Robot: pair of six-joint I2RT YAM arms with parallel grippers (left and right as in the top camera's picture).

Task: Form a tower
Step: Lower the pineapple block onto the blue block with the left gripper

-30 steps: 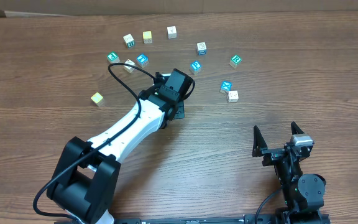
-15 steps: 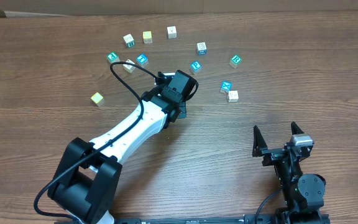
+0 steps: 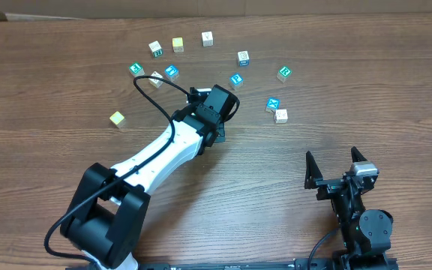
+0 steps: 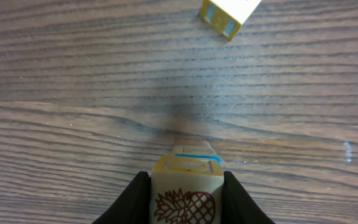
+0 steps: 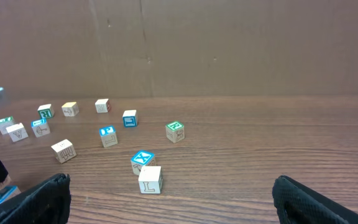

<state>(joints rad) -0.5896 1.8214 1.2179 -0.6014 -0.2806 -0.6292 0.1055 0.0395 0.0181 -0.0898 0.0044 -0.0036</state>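
Overhead and wrist views of a wooden table (image 3: 43, 161) with two arms. The left arm (image 3: 160, 150) reaches from the near left corner to the middle of the table, where its wrist hides its fingers from above. In the left wrist view the left gripper (image 4: 185, 185) is closed on a pineapple cube (image 4: 185, 202), a pale wooden block with a yellow-framed top and a brown pineapple on the face turned to the camera; one dark finger presses each side. Directly beyond and below it shows the blue-edged top of a second block, the base of the tower (image 4: 196, 151), standing on the table at the centre. Whether the held cube rests on that block or hangs just above it cannot be told. A yellow loose cube (image 4: 227, 14) lies farther off at the far edge of that view. In the overhead view the other loose cubes form a broad arc across the far half of the table, among them a green cube (image 3: 284, 73) at far right, a blue cube (image 3: 274, 104) touching or just beside a pale cube (image 3: 280, 115), and a yellowish cube (image 3: 117, 118) alone at the left. The right gripper (image 3: 331, 155) sits at the near right, well apart from every block, its jaws spread wide and empty. A cardboard wall (image 5: 229, 43) stands behind the table.
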